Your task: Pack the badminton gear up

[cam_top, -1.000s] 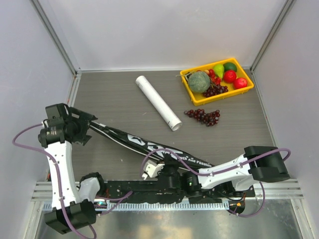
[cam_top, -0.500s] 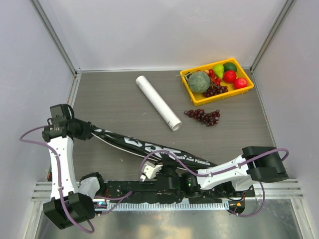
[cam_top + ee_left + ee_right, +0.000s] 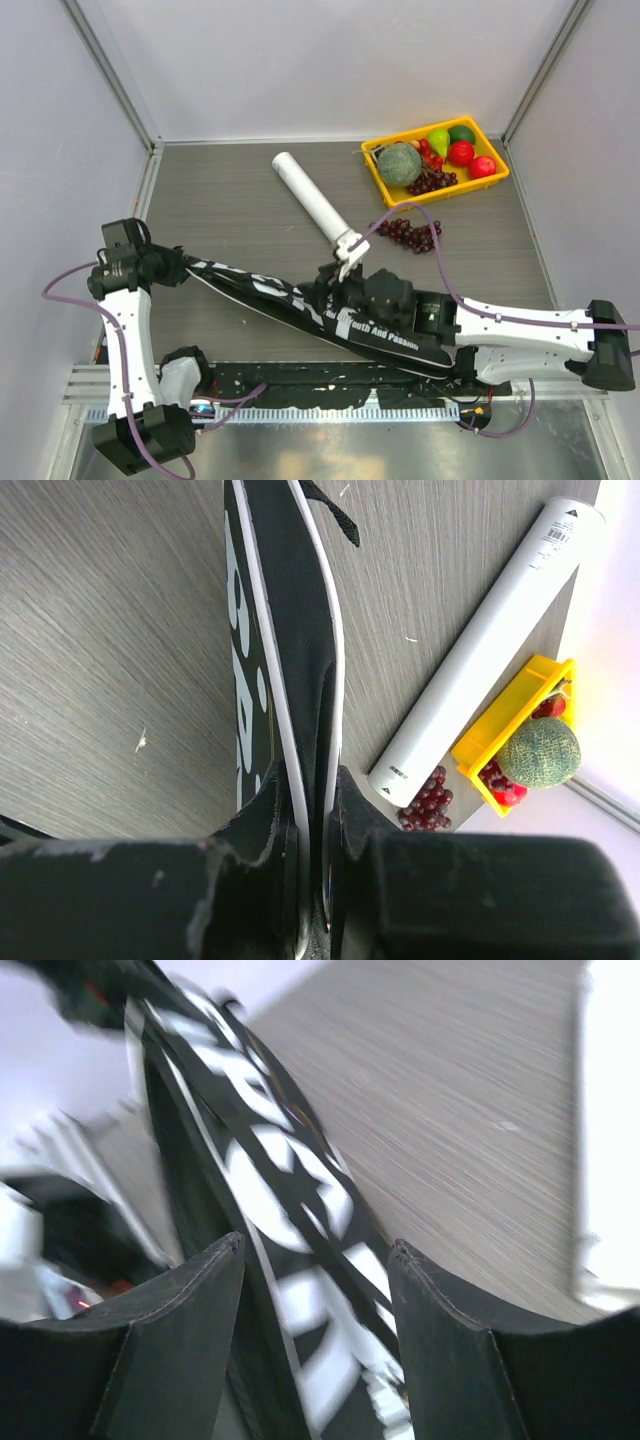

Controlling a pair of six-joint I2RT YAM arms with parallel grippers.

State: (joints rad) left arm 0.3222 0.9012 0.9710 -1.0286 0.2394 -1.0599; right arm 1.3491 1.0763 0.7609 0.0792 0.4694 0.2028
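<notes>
A grey wood-grain bench (image 3: 220, 200) fills the enclosure. Plain pale walls (image 3: 330, 60) rise from its far and side edges, joined by metal corner posts (image 3: 108, 70). A ribbed metal rail (image 3: 560, 380) runs along its near edge.

**Fruit Tray and Loose Grapes at the Far Right**

A yellow tray (image 3: 450, 191) is set near the far right corner of the grey wood-grain table (image 3: 220, 200), turned slightly askew. A netted green melon (image 3: 399, 164) is placed at its left end. A yellow-green pear (image 3: 438, 140) and a dark green round fruit (image 3: 462, 133) are lined along the far wall. A red fruit (image 3: 460, 153) and a second red fruit (image 3: 482, 167) — possibly apples, the detail being too small — are seen towards the right end. A dark grape cluster (image 3: 432, 182) is held against the near wall. A loose dark red grape bunch (image 3: 408, 233) is laid on the table just in front of the tray, apart from it. The table is enclosed by pale walls (image 3: 320, 60).
</notes>
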